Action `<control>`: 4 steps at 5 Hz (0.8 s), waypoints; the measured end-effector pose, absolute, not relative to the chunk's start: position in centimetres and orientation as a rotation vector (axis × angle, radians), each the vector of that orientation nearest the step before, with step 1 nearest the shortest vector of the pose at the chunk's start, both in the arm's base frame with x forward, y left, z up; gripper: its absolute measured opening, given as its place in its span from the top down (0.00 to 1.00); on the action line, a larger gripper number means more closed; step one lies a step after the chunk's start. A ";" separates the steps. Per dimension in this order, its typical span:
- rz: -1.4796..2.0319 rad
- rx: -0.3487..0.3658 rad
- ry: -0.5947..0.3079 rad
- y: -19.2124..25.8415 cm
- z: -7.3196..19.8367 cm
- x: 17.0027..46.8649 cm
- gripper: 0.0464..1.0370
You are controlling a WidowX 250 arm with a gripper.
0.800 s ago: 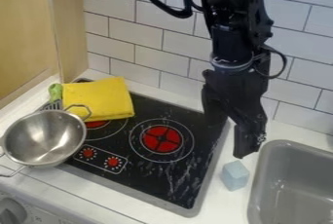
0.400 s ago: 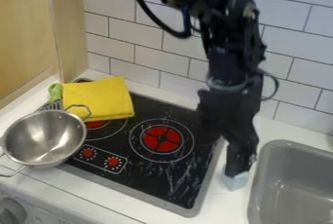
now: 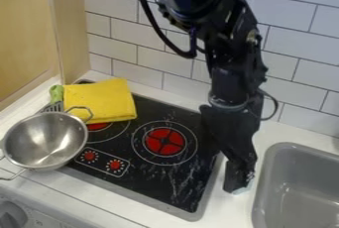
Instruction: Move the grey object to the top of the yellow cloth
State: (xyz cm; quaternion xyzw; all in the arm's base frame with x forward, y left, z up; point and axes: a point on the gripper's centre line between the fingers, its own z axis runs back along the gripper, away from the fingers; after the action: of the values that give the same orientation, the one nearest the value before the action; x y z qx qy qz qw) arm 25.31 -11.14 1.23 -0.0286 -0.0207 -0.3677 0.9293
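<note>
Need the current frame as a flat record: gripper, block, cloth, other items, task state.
gripper: black, low over the counter between stove and sink
block: pale grey-blue, mostly hidden behind the gripper
block_held: cannot tell
cloth: yellow, folded, back-left of the stove, partly over a red burner
pan: metal, two-handled, front-left, overlapping the stove edge
spatula: green handle, left of the cloth
sink: grey, right
task_state: block not on cloth

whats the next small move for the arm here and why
Probably secure the grey block in the gripper before any lift: the gripper is down right over it, a pale edge showing at its tip, away from the yellow cloth.
</note>
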 end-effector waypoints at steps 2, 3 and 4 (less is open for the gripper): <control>-0.783 -0.056 -0.022 -11.5 0.1 25.2 0.07; -0.786 -0.063 -0.030 -11.7 0.0 25.5 0.18; -0.784 -0.062 -0.036 -11.8 0.0 25.6 0.50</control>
State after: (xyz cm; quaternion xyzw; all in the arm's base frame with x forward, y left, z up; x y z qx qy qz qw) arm 25.56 -11.76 -0.02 -0.0300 -0.0177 -0.3818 0.9236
